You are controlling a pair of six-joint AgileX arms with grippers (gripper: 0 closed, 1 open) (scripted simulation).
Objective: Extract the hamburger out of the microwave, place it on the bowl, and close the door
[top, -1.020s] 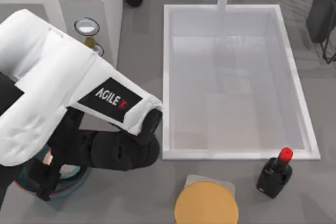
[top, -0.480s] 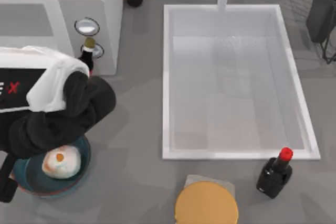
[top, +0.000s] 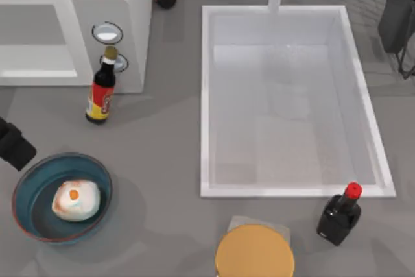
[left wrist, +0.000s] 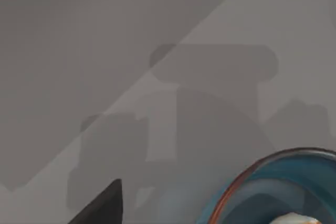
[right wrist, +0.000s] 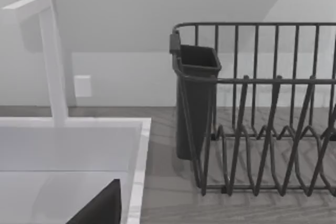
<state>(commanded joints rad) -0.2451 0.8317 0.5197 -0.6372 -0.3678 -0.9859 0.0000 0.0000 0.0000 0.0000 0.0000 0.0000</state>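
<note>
The hamburger [top: 76,200], an off-white lump with an orange spot, lies inside the blue bowl [top: 26,209] at the table's front left. In the left wrist view the bowl's reddish rim [left wrist: 247,182] and a sliver of the hamburger [left wrist: 299,219] show at the frame's edge. My left gripper [top: 13,147] is a dark shape at the left edge of the top view, just beyond the bowl's far-left rim and clear of it. The white microwave [top: 139,4] stands at the back left, its cavity [top: 32,27] exposed. The door is out of view.
A brown sauce bottle [top: 100,92] stands in front of the microwave's knobs [top: 107,32]. A white sink [top: 292,102] fills the middle right. A black red-capped bottle [top: 339,214] and an orange disc [top: 255,251] sit near the front. The right wrist view faces a dish rack [right wrist: 252,114].
My left arm has drawn back to the left, off the bowl. The hamburger now lies uncovered in the bowl, and the sauce bottle stands in full sight.
</note>
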